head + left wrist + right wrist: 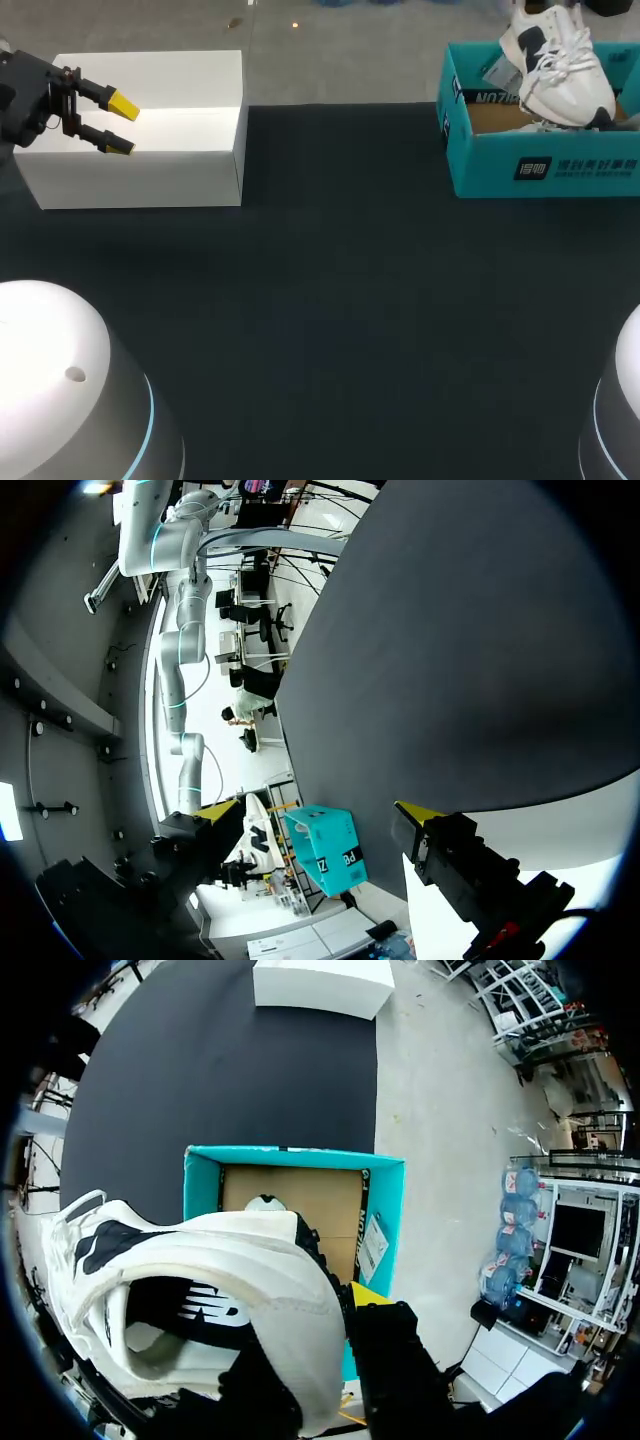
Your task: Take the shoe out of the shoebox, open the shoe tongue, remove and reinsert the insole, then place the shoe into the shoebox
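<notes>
A white shoe [560, 62] with navy accents hangs tilted above the open teal shoebox [540, 165] at the table's far right. In the right wrist view my right gripper [335, 1325] is shut on the shoe [200, 1300] at its heel collar. One yellow tip shows outside the collar and the other finger is hidden inside the shoe. The shoebox [290, 1195] lies below with its cardboard floor showing. My left gripper [122, 125] is open over the white box [190, 150] at the far left, holding nothing. The left wrist view shows the shoebox [325, 850] far ahead of that gripper [320, 810].
The dark table [330, 300] stretches between the white box and the shoebox. The white domes of my arm bases [60, 390] fill the near corners. A paper tag [373, 1248] hangs on the shoebox's inner wall.
</notes>
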`<state>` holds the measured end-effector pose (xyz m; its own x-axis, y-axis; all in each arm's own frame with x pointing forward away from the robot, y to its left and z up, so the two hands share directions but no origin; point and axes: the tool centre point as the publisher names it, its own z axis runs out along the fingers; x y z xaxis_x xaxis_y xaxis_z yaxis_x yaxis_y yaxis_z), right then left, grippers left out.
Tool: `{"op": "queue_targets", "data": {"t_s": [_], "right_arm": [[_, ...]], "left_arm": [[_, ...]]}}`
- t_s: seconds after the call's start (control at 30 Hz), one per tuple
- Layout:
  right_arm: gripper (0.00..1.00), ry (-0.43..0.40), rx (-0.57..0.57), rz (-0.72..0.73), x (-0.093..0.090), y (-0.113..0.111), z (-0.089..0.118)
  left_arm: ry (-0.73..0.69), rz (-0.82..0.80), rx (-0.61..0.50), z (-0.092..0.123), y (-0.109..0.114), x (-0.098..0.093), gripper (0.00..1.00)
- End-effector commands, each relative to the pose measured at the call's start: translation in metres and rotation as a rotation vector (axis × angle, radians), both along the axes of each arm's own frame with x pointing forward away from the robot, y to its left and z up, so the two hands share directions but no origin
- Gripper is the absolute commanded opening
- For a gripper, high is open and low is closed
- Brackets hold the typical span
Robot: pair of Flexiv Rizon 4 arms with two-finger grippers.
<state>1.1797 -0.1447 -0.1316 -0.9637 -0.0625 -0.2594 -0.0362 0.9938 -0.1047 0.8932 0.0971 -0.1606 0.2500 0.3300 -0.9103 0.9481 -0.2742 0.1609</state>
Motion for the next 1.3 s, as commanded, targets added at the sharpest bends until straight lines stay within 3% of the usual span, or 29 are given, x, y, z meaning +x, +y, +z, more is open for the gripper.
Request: {"op": "queue_targets", "data": {"t_s": [0.03,0.37,0.53,0.7,0.93,1.07,1.1,1.17,1.3], "right_arm": [[0.0,0.001,-0.015,-0.019,0.024,-0.024,-0.009],[0.0,-0.04,-0.074,-0.144,0.075,-0.085,-0.024],[0.0,-0.048,-0.091,-0.262,0.087,-0.118,-0.023],[0.0,-0.029,-0.061,-0.454,0.088,-0.131,-0.016],[0.0,-0.096,-0.009,-0.926,0.081,-0.14,-0.009],[0.0,-0.083,0.091,-1.205,0.071,-0.146,-0.011],[0.0,-0.118,0.077,-1.305,0.069,-0.148,-0.013],[0.0,-0.1,0.062,-1.518,0.067,-0.153,-0.017],[0.0,-0.163,-0.015,-1.717,0.061,-0.149,-0.025]], "left_arm": [[-0.001,-0.001,0.003,0.0,0.0,0.0,1.0],[-0.001,-0.001,0.003,0.0,0.0,0.0,1.0],[-0.001,-0.001,0.003,0.0,0.0,0.0,1.0],[-0.001,-0.001,0.003,0.0,0.0,0.0,1.0],[-0.001,-0.001,0.003,0.0,0.0,0.0,1.0],[-0.001,-0.001,0.003,0.0,0.0,0.0,1.0],[-0.001,-0.001,0.003,0.0,0.0,0.0,1.0],[-0.001,-0.001,0.003,0.0,0.0,0.0,1.0],[-0.001,-0.001,0.003,0.0,0.0,0.0,1.0]]}}
